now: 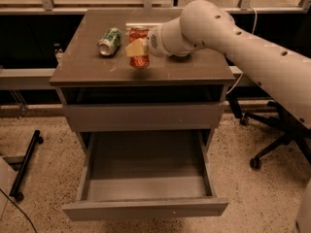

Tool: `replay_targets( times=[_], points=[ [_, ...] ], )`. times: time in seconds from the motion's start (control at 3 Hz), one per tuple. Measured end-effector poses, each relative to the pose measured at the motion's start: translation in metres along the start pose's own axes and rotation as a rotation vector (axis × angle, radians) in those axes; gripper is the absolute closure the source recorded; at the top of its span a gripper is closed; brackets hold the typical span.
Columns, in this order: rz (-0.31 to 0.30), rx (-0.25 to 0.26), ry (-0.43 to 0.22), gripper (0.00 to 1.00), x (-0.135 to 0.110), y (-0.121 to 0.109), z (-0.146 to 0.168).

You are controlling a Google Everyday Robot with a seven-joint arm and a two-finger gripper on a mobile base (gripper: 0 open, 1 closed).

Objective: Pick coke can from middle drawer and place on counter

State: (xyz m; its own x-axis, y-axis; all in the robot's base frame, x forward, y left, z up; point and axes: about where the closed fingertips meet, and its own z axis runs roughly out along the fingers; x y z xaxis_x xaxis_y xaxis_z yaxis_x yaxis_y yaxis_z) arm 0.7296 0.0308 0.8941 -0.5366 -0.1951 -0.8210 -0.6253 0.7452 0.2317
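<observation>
The red coke can [140, 59] stands upright over the glossy grey-brown counter [194, 69], left of its middle. My gripper [137, 48] is shut on the coke can, with one pale finger [135, 48] across its front. The white arm reaches in from the right. Whether the can rests on the counter or hangs just above it, I cannot tell. The middle drawer [146, 208] is pulled wide open below and holds nothing I can see.
A green-and-white soda can [110, 41] lies on its side on the counter just left of the coke can. A closed flat drawer front [141, 117] sits under the counter. An office chair base [272, 144] stands at the right, a black bar [26, 164] on the floor at the left.
</observation>
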Motion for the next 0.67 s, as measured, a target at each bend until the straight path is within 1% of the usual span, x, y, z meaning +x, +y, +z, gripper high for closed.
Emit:
replay_targets(
  times=[0.33, 0.67],
  points=[
    [-0.019, 0.039, -0.038, 1.00, -0.006, -0.006, 0.019],
    [-0.043, 0.118, -0.070, 0.82, -0.009, -0.013, 0.036]
  ],
)
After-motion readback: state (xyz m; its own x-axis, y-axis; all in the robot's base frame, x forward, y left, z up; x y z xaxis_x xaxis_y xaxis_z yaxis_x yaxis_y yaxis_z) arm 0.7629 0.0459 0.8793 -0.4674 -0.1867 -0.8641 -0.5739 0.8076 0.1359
